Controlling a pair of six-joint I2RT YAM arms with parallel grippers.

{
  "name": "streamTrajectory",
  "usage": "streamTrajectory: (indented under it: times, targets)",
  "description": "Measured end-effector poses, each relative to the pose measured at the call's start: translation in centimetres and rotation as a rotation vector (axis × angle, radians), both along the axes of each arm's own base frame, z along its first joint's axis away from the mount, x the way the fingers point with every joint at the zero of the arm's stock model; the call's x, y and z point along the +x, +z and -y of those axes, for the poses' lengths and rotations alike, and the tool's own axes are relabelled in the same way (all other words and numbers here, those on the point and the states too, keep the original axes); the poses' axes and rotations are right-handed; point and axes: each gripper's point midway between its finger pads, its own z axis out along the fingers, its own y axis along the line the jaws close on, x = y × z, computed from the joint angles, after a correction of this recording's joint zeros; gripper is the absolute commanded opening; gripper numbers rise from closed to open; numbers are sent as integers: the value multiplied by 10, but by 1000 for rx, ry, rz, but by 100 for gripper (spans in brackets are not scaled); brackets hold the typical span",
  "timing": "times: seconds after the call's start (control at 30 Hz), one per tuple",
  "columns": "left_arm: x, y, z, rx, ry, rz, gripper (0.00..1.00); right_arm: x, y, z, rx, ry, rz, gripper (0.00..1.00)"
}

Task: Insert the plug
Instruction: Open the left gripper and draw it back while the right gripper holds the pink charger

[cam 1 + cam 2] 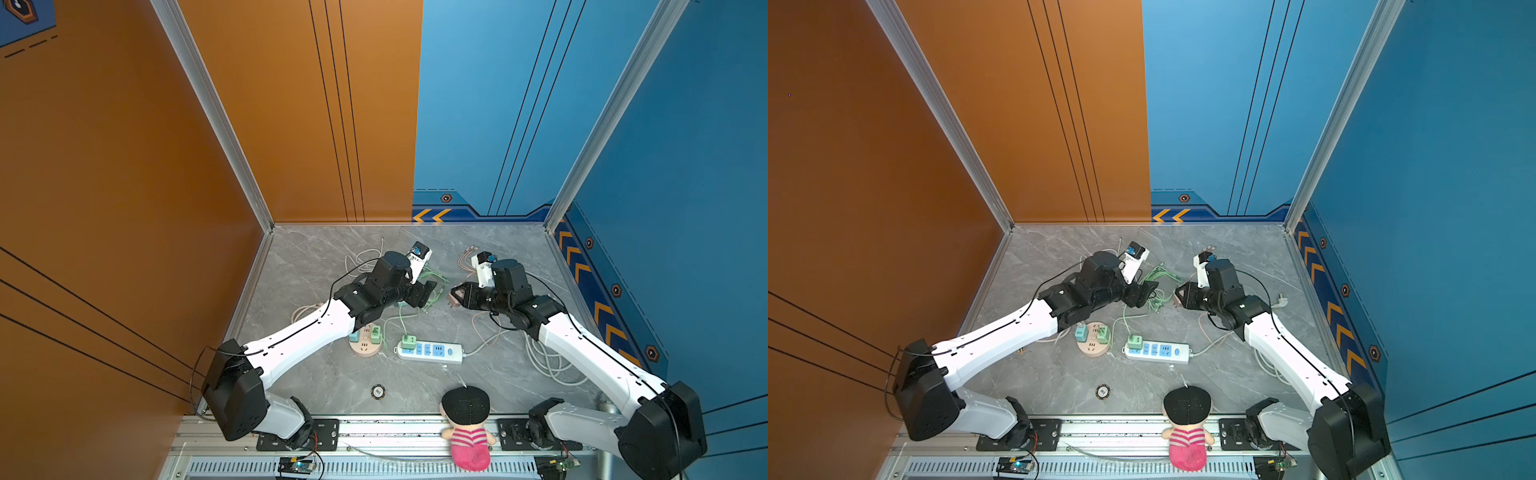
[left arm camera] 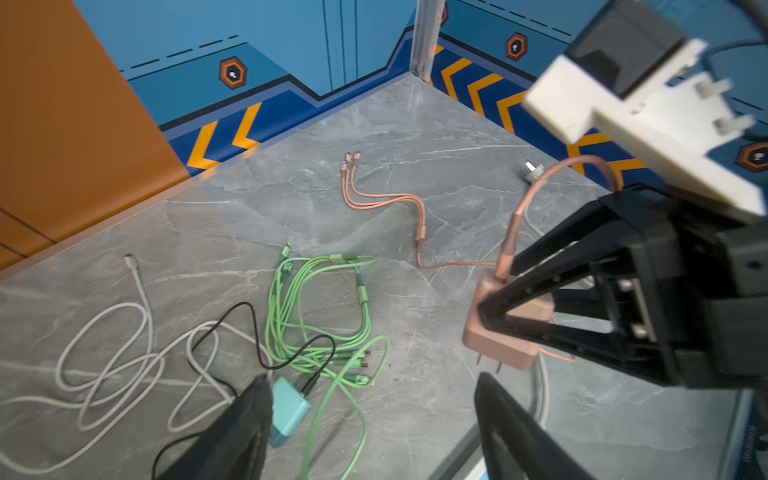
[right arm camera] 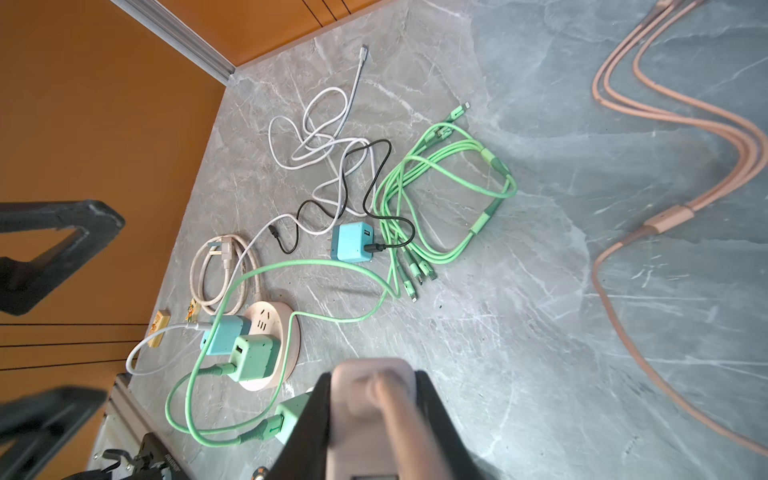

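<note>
Doll [image 1: 465,424] in a pink striped dress slumps over the front rail, its black head at the edge of the table [image 1: 316,374]. Just behind it, to the left, lies a small round disc [image 1: 377,391]; its print is too small to read.

At mid-table a white strip [image 1: 440,353] with blue socket faces lies crosswise, with a green adapter [image 1: 408,342] plugged into its left end. Left of it, near but apart, sits a round pink socket [image 1: 361,347]. It carries a teal adapter [image 3: 222,332] and a second green adapter [image 3: 253,357], and in the top left view the left arm partly covers it. Green leads from these adapters loop across the table between the socket and the grippers.

Beyond, the two grippers face each other, close but apart. The right gripper [image 1: 457,293] is clamped narrow on the pink plug [image 2: 503,332], held clear of the table with its prongs bare. The pink cable [image 2: 386,199] arches off the plug and trails away to three loose ends.

The left gripper [image 2: 374,378] stands wide and holds nothing. Under it lie a loose teal adapter [image 3: 353,243], which has a black lead [image 3: 374,166], and a coil of green cable [image 2: 316,311]. White cable [image 2: 108,353] tangles toward the orange wall. A white plug [image 1: 1282,300] lies at the far right, near the blue wall.
</note>
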Motion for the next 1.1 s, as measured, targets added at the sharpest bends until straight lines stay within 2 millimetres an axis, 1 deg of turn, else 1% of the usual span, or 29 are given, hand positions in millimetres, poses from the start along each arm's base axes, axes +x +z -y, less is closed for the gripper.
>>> streamTrajectory:
  times: [0.17, 0.27, 0.33, 0.4, 0.53, 0.6, 0.7, 0.8, 0.93, 1.1]
  targets:
    - [8, -3, -42, -15, 118, -9, 78, -6, 0, 1, -79, -45, 19, 0]
    - [13, -1, -63, -30, 180, -13, 78, -9, 5, -3, -109, -54, 33, 0]
    - [15, 1, -74, -44, 214, -14, 78, -8, 10, -7, -116, -59, 46, 0]
    - [14, -3, -87, -47, 250, -26, 79, -8, 12, -13, -131, -62, 53, 0]
    - [10, -12, -107, -42, 298, -54, 80, -11, 7, -25, -187, -50, 50, 0]
    - [9, -15, -118, -37, 329, -65, 80, -16, 5, -34, -216, -35, 56, 0]
    - [11, -18, -129, -37, 368, -77, 80, -25, 2, -41, -253, -19, 63, 0]
    - [11, -22, -136, -32, 396, -89, 80, -31, 0, -43, -280, -32, 68, 0]
    - [11, -26, -140, -29, 411, -102, 80, -38, 1, -48, -298, -61, 91, 0]
    - [7, -31, -142, -20, 417, -130, 80, -55, -9, -59, -316, -56, 100, 0]
